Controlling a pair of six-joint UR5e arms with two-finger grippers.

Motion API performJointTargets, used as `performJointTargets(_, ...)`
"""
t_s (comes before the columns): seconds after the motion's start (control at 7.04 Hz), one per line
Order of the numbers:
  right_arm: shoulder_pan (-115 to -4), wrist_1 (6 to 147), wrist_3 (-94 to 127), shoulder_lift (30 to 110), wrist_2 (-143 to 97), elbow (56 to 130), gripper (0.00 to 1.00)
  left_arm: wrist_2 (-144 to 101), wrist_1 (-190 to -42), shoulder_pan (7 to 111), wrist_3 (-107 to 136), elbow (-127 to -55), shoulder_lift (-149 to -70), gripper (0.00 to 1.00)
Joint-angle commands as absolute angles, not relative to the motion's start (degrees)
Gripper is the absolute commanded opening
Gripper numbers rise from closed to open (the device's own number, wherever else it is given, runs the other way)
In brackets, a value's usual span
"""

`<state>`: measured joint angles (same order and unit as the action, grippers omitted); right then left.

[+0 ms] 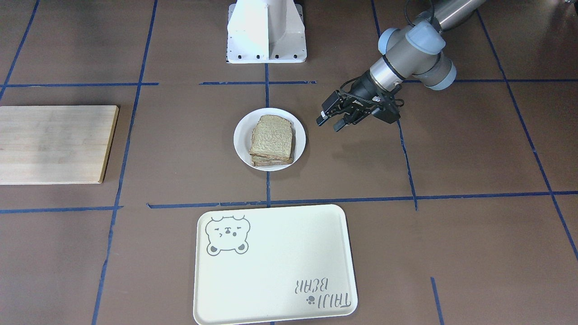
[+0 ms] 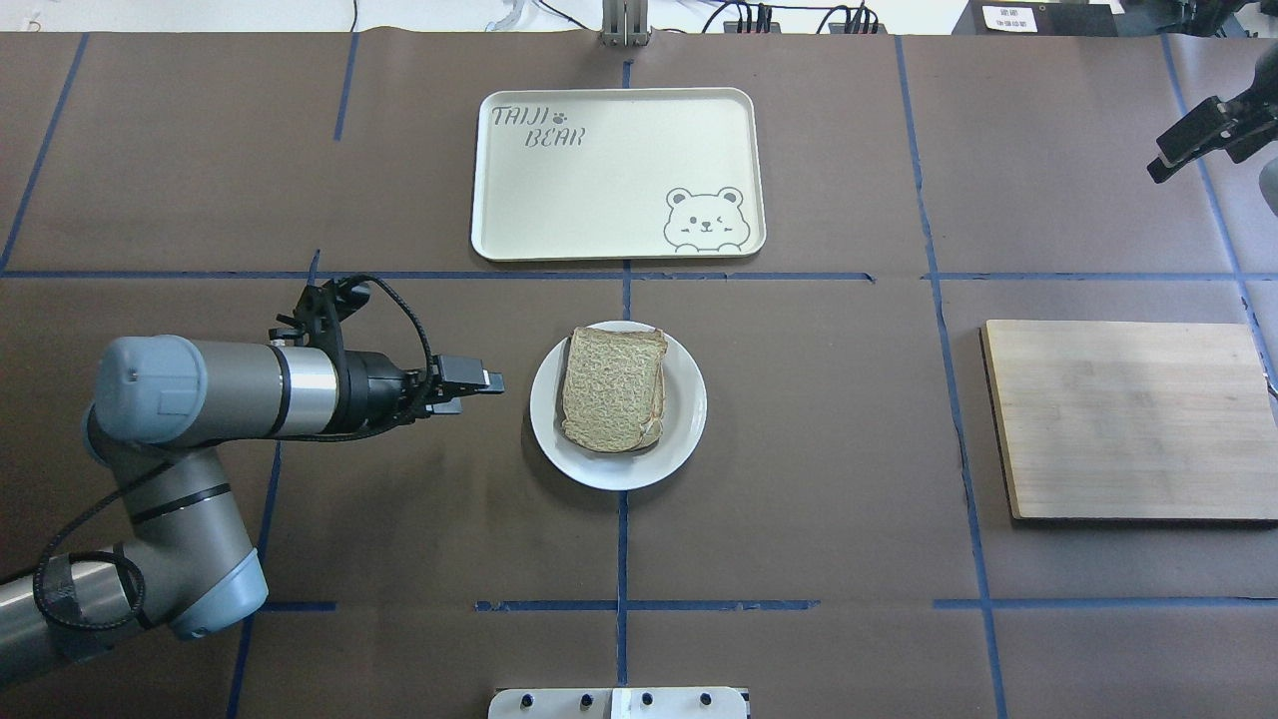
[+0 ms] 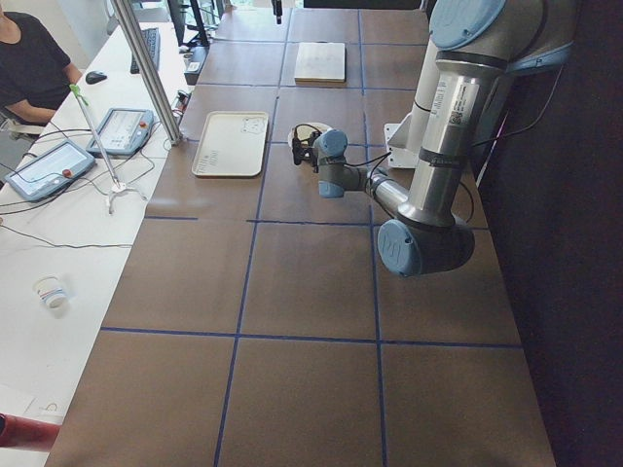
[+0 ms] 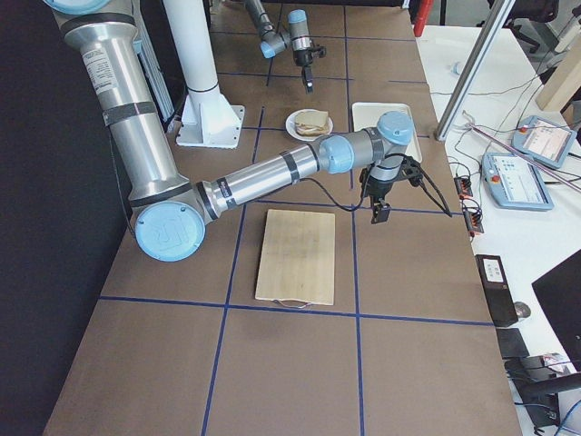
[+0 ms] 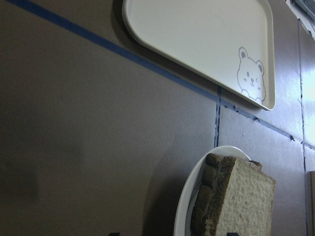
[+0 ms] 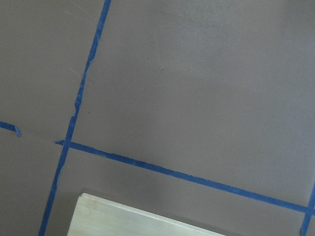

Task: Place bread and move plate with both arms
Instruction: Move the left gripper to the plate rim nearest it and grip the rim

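Observation:
The bread (image 1: pixel 272 140) (image 2: pixel 612 384) is a brown wholemeal slice lying flat on top of a short stack on the small white plate (image 1: pixel 241 135) (image 2: pixel 689 409) at the table's middle. My left gripper (image 1: pixel 328 124) (image 2: pixel 494 380) hovers just beside the plate on my left, pointing at it, open and holding nothing. The left wrist view has the bread (image 5: pixel 246 201) and plate rim (image 5: pixel 189 196) at its lower right. My right gripper (image 2: pixel 1158 170) (image 4: pixel 379 216) hangs far off to the right, past the wooden board, and it is open.
A cream tray (image 1: pixel 271 271) (image 2: pixel 599 200) with a bear drawing lies beyond the plate. A wooden cutting board (image 1: pixel 54 144) (image 2: pixel 1128 419) lies on my right side. The white robot base (image 1: pixel 266 36) stands behind the plate. Blue tape lines cross the brown tabletop.

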<state>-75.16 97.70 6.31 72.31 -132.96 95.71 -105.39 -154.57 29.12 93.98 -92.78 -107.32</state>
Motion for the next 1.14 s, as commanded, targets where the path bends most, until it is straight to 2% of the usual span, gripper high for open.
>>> performJointTargets(0.0,-75.3,97.7,6.2,72.6,-133.1,95.8,1.0,-105.3,-154.2,27.6,96.4,-89.1,-110.9,0.65)
performJointTargets(0.57,-75.2,97.6,6.4,72.5,-133.0,95.4,1.0,-105.1,-154.2,27.2,98.2,-86.9,-112.9,0.5)
performJointTargets(0.99,-75.2,97.6,6.4,72.6,-132.9,95.4,1.0,-105.1,-153.9,27.2,98.2,-86.7,-113.1,0.48)
